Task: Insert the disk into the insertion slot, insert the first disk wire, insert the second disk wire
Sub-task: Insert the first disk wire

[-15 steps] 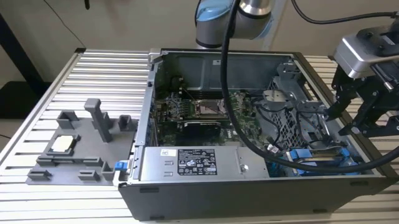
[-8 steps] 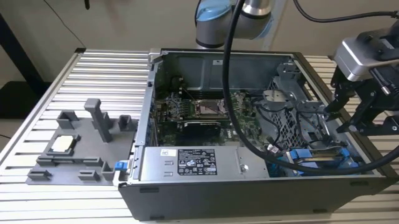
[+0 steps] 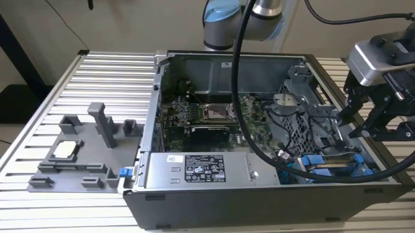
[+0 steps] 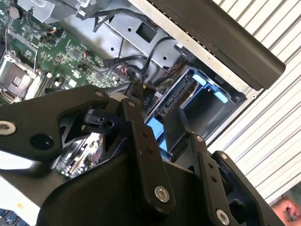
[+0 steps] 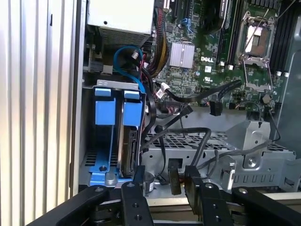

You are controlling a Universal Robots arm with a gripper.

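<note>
1. Blue plastic caddy (image 5: 104, 113) frames the disk (image 5: 126, 150), a flat silver slab standing edge-on inside the grey sheet-metal slot (image 5: 113, 84).
2. The matte black gripper (image 5: 164, 173) is close to the slot. Its flat, bolted fingers (image 5: 135, 190) are spread with a clear gap between them and clamp nothing. A small black plug (image 5: 175, 178) shows in that gap.
3. In the exterior view the gripper hangs over the right end of the dark open case (image 3: 259, 204).
4. The grey supply box (image 3: 162, 174) carries a white label (image 3: 204, 174) with fine black print, beside a green board (image 3: 214, 116).
</note>
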